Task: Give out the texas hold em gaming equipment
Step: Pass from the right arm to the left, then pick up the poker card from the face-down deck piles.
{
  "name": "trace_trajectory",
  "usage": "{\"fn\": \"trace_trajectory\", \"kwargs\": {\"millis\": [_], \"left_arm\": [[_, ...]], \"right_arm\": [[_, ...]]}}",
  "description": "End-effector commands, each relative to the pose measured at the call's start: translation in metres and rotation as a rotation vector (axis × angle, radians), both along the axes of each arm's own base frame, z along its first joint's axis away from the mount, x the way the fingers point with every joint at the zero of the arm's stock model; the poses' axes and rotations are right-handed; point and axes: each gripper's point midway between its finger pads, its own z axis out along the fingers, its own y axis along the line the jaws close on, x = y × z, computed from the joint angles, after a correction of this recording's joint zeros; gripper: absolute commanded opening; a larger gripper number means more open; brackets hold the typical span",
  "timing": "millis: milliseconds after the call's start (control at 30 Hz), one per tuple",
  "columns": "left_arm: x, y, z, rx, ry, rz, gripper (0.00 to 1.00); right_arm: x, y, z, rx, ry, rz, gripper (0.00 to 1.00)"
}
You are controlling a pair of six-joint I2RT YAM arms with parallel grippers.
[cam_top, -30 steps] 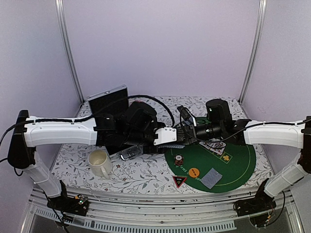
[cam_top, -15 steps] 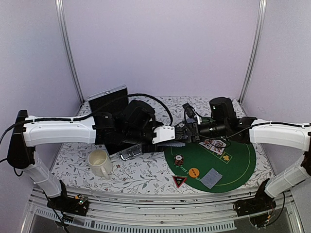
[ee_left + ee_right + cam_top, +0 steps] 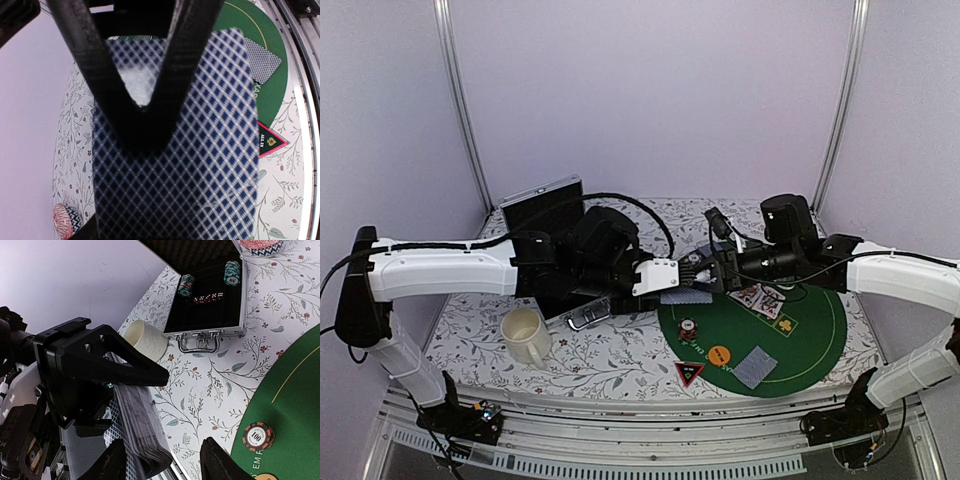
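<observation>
Our left arm (image 3: pixel 440 270) extended rightward at mid-height, our left end effector (image 3: pixel 662 288) pointing right, fingers (image 3: pixel 85 75) pinched on the playing cards (image 3: pixel 200 150), our right arm (image 3: pixel 905 270) extended leftward, our right end effector (image 3: pixel 718 272) facing it tip to tip, fingers (image 3: pixel 220 462) parted

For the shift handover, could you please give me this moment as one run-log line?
left end effector: shut on card deck | right end effector: open, facing card deck

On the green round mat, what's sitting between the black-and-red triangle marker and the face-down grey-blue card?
A small orange disc lies between the black-and-red triangle marker and the grey-blue card, slightly farther back; the top view shows it.
</observation>
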Motion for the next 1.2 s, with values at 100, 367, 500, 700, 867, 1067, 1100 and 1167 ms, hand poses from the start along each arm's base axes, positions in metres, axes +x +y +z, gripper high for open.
{"fn": "trace_trajectory", "kwargs": {"millis": [100, 367, 500, 700, 867, 1067, 1100, 1167], "left_arm": [[0.004, 0.007, 0.011, -0.03, 0.006, 0.024, 0.47], [0.005, 0.007, 0.009, -0.039, 0.029, 0.036, 0.47], [0.006, 0.008, 0.009, -0.043, 0.039, 0.038, 0.47], [0.006, 0.008, 0.006, -0.04, 0.045, 0.039, 0.47], [0.007, 0.011, 0.007, -0.043, 0.041, 0.045, 0.47], [0.007, 0.01, 0.008, -0.047, 0.04, 0.042, 0.47], [0.007, 0.01, 0.008, -0.048, 0.041, 0.039, 0.47], [0.007, 0.009, 0.008, -0.048, 0.04, 0.037, 0.47]], "right_arm": [[-0.003, -0.002, 0.039, 0.046, -0.093, 0.035, 0.55], [-0.004, -0.014, 0.024, 0.011, -0.024, -0.015, 0.32], [0.0, -0.025, 0.02, -0.007, -0.005, -0.069, 0.47], [0.004, -0.029, 0.034, 0.018, -0.019, -0.101, 0.62], [-0.008, -0.034, 0.02, 0.032, 0.066, -0.106, 0.54], [-0.02, -0.025, 0.014, 0.114, 0.131, -0.043, 0.47], [-0.022, -0.023, 0.017, 0.133, 0.129, -0.027, 0.44], [-0.023, -0.019, 0.024, 0.168, 0.121, -0.005, 0.38]]}}
